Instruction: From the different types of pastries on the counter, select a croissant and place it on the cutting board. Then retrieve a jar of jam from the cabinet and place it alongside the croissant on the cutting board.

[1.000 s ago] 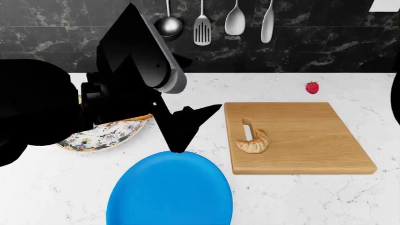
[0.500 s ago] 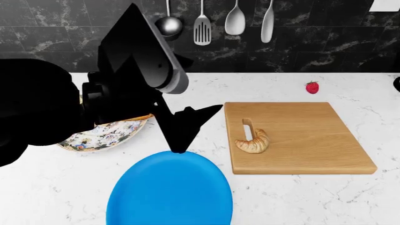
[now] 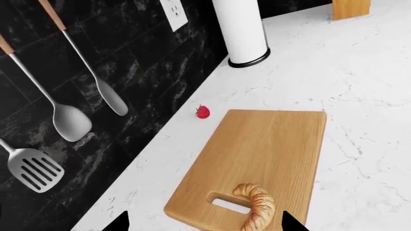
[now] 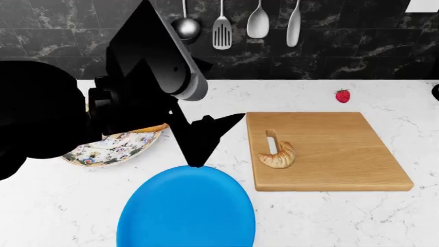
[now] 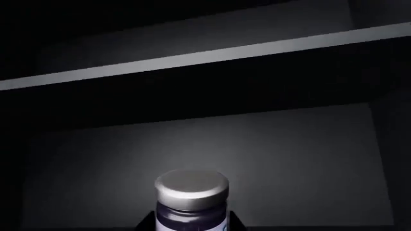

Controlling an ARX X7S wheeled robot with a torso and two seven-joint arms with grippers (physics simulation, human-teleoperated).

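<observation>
The croissant (image 4: 278, 155) lies on the cutting board (image 4: 343, 154), just beside the slot handle, its long axis running diagonally with both tips curling toward the slot. The board sits flat on the white tabletop (image 4: 309, 216). The left gripper (image 4: 199, 139) hangs over the tabletop between a blue plate (image 4: 185, 211) and the board, fingers spread, holding nothing. The jar of jam (image 5: 191, 199) stands upright on a dark cabinet shelf (image 5: 205, 57), grey lid up. The right gripper's dark tips flank the jar; I cannot tell whether they grip it.
</observation>
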